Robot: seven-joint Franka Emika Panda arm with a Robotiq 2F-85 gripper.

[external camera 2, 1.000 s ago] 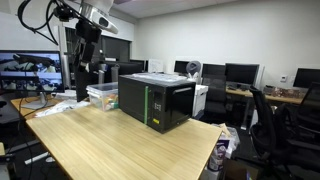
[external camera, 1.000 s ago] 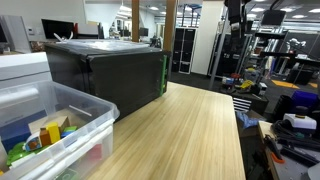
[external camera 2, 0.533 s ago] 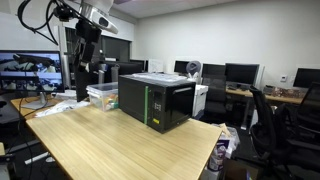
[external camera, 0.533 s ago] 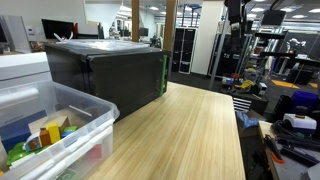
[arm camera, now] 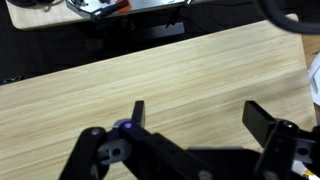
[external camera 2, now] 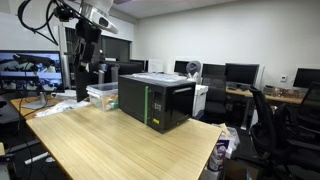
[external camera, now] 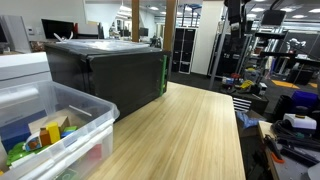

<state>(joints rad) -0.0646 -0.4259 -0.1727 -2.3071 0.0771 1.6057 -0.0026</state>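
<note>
My gripper [arm camera: 197,112] is open and empty, its two dark fingers spread wide over the bare light wooden table [arm camera: 180,70]. In an exterior view the arm [external camera 2: 88,25] hangs high above the table's far left corner, near a clear plastic bin [external camera 2: 101,96]. The bin holds several small coloured items and shows close up in an exterior view [external camera: 45,125]. A black microwave-like box [external camera 2: 156,101] stands on the table next to the bin; it also shows in an exterior view [external camera: 108,72].
A white box [external camera: 22,67] sits behind the bin. Desks with monitors [external camera 2: 240,73] and office chairs [external camera 2: 272,125] stand beyond the table. Cluttered benches [external camera: 290,110] and a wooden pillar [external camera: 171,35] lie past the table's edge.
</note>
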